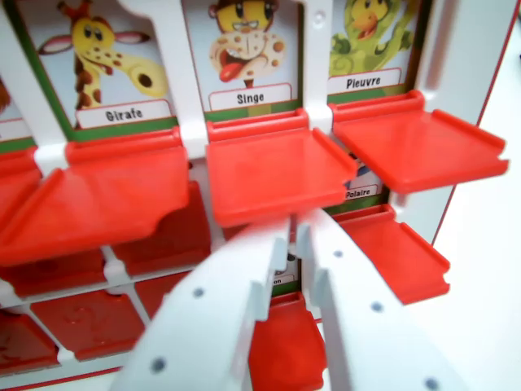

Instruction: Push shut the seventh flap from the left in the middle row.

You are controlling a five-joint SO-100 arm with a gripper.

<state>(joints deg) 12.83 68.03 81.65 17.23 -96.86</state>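
flap [281,346] just below gripper [295,230]

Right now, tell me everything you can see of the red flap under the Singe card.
The red plastic flap under the Singe card is a glossy, roughly square tray-like panel with raised side rims. It is hinged along its top edge to the white plastic frame, just below the card's label, and juts out towards the camera, open rather than shut. Its front edge sits just above the tips of the white claw; whether they touch is unclear.
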